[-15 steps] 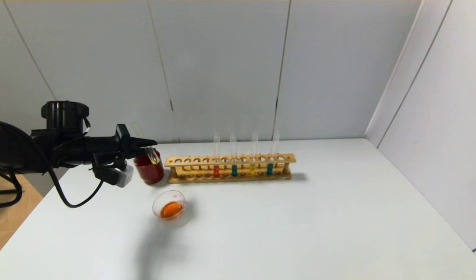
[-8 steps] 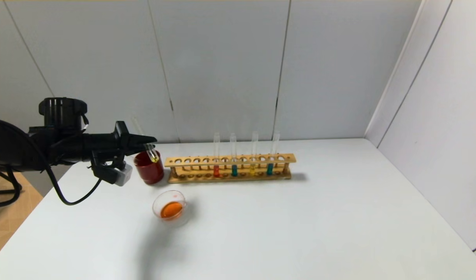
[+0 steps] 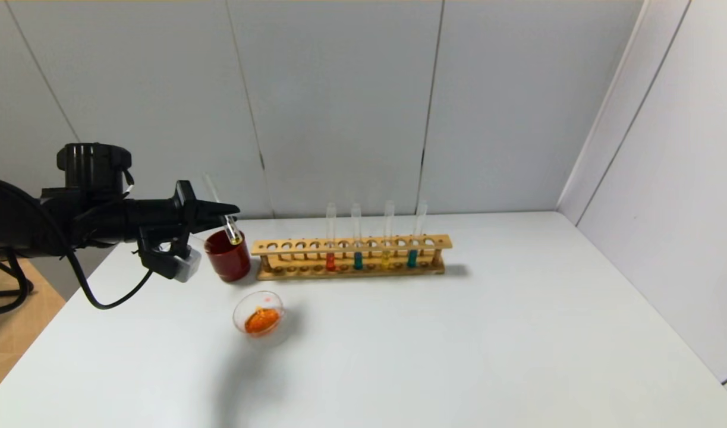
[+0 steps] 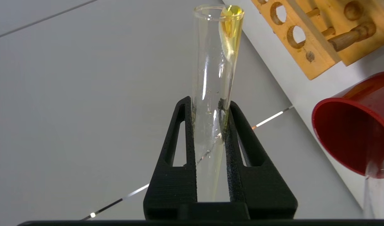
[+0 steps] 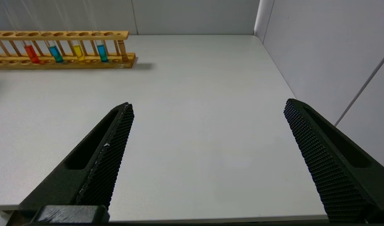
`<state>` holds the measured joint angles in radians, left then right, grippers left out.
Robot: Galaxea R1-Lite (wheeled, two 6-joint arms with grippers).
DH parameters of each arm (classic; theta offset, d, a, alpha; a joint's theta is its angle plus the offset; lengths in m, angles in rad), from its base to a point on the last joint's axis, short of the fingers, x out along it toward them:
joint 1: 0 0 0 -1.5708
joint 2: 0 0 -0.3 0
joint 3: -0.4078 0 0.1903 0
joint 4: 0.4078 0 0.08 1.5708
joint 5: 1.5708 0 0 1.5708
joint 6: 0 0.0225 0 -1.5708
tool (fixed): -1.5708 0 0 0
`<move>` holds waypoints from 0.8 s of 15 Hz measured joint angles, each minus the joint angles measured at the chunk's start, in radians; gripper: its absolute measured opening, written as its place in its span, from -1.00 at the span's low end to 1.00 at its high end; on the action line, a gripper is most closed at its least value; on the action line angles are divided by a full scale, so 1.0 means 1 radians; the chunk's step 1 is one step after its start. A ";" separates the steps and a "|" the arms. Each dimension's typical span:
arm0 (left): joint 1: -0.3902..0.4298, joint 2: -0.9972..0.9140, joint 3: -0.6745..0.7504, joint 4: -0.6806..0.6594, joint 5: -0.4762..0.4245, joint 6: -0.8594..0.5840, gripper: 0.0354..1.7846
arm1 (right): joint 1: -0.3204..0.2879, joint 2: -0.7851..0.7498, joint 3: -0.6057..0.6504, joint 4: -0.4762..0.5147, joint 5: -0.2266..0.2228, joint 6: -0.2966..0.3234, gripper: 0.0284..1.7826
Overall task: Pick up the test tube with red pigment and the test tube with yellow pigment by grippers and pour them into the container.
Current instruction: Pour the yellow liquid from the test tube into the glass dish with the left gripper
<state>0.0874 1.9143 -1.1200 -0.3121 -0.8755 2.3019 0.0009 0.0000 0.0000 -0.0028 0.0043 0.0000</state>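
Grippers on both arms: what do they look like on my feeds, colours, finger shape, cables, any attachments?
Left gripper: matte black arm with a round black joint housing, thin tapered black fingers with slotted cut-outs, a small white-grey block hanging beneath, and a looping black cable. Right gripper: the same black wedge-shaped fingers, with knurled inner faces. No markings visible.

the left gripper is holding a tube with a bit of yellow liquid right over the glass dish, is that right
Yes, that's right. The left gripper holds the tube with yellow liquid over the glass dish, which sits nearer the robot than the dark red cup. The head view shows this.
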 joint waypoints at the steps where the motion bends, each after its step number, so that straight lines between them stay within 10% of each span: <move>1: 0.000 -0.001 -0.004 0.000 0.000 0.003 -0.68 | 0.000 0.000 0.000 0.000 0.000 0.000 0.96; 12: -0.002 -0.001 -0.025 -0.001 0.001 0.019 -0.68 | 0.000 0.000 0.000 0.000 0.000 0.000 0.96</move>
<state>0.0851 1.9136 -1.1449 -0.3132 -0.8749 2.3213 0.0013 0.0000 0.0000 -0.0028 0.0047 0.0000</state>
